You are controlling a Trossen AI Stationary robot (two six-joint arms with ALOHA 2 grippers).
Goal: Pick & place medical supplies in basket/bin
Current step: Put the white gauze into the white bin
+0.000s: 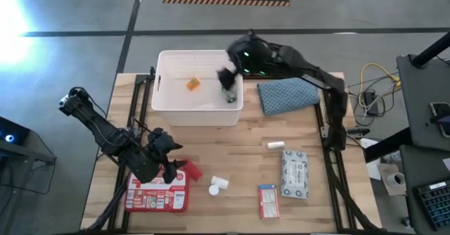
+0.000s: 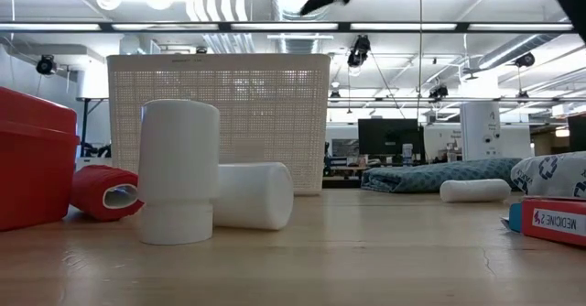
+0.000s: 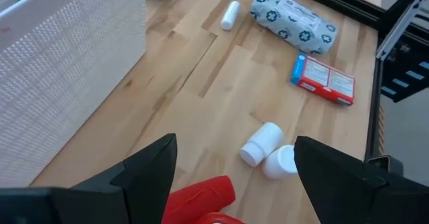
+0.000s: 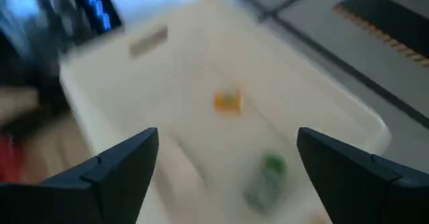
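High view: right gripper (image 1: 226, 78) over bin (image 1: 166, 103).

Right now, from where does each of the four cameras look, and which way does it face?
High: above the table, straight down; both arms, white bin.
Low: table height, level across; two white bottles near, two dark arm parts at top.
Left wrist: on left arm, over the wood; left claw open.
Right wrist: on right arm, above the bin; right claw open.
Shared: high and left wrist both show the wipes pack.
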